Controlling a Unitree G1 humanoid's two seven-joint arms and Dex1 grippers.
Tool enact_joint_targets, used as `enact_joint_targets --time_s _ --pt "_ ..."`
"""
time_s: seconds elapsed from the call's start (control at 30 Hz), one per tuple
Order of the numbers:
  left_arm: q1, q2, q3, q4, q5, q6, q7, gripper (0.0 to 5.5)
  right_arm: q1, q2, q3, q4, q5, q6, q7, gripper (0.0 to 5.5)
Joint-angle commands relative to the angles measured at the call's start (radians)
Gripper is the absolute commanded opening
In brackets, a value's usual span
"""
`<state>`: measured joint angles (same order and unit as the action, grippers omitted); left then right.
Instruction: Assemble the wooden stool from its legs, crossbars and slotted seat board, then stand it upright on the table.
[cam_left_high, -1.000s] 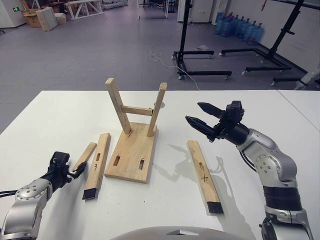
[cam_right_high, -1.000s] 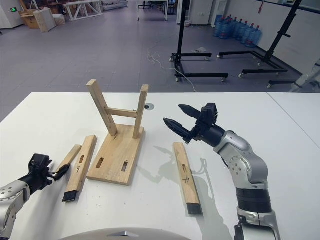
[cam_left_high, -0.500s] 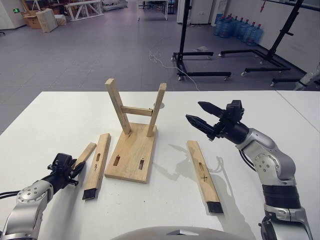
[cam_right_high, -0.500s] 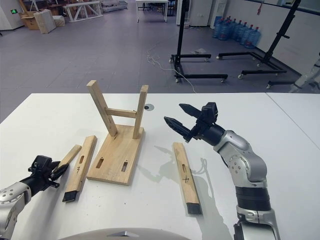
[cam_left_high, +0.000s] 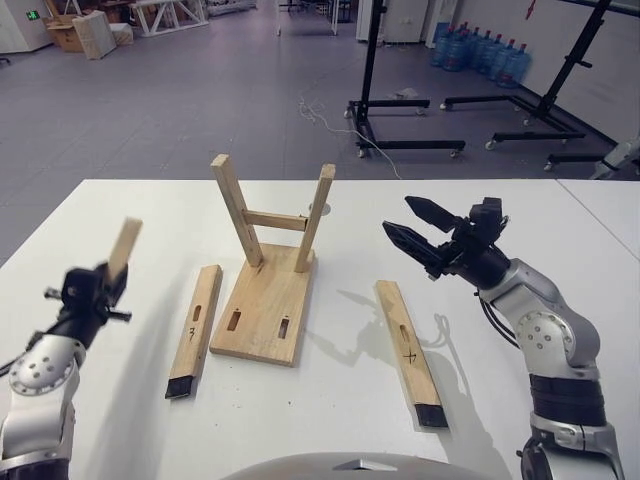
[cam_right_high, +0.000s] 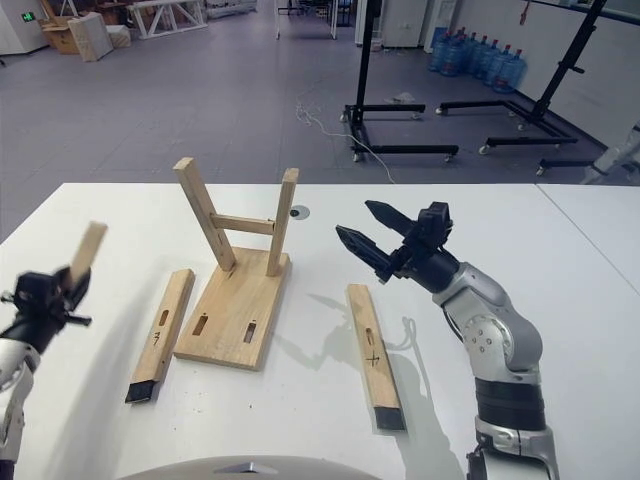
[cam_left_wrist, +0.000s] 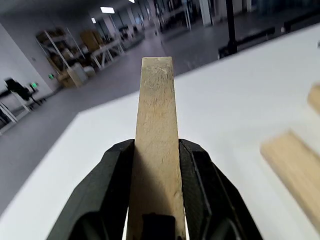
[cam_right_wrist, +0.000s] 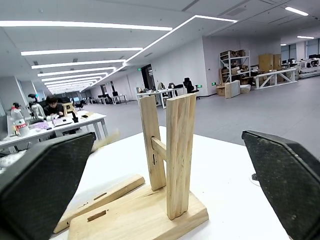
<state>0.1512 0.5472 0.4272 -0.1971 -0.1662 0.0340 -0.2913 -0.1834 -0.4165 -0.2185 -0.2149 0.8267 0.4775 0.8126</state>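
The slotted seat board (cam_left_high: 262, 315) lies flat mid-table with two legs (cam_left_high: 236, 210) and a crossbar (cam_left_high: 273, 221) standing in its far slots. A loose leg (cam_left_high: 194, 328) rests to its left and another (cam_left_high: 408, 349) to its right. My left gripper (cam_left_high: 90, 290) is raised at the table's left, shut on a short wooden crossbar (cam_left_high: 124, 246) that points upward; the left wrist view shows the bar (cam_left_wrist: 156, 145) between the black fingers (cam_left_wrist: 116, 185). My right gripper (cam_left_high: 417, 233) hovers open to the right of the standing legs, above the table.
The white table (cam_left_high: 120, 210) has free room at its front and far sides. Beyond it are black wheeled stands (cam_left_high: 405, 120) and blue water jugs (cam_left_high: 480, 50) on the grey floor.
My left gripper has lifted the short crossbar off the table beside the left loose leg and swung it up and left. My right gripper drifted slightly right, still open.
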Motion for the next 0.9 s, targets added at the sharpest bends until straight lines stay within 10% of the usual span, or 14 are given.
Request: enact_joint_targets --time_s 0.03,0.5,0.9 --pt "-0.085 0.031 -0.017 -0.150 0.065 -0.035 0.034 1.28 -0.004 0.026 -0.064 -0.069 0.152 0.055 -0.049 5.40" --pt "-0.327 -0.085 -0.506 -0.144 0.071 -0.201 -0.219 1.28 -0.163 0.338 0.215 -0.138 0.085 0.031 -0.363 5.40" --pt "-0.377 -0.095 -0.572 -0.140 0.095 -0.165 -0.287 1.28 -0.204 0.479 0.242 -0.055 0.083 0.012 -0.418 4.88"
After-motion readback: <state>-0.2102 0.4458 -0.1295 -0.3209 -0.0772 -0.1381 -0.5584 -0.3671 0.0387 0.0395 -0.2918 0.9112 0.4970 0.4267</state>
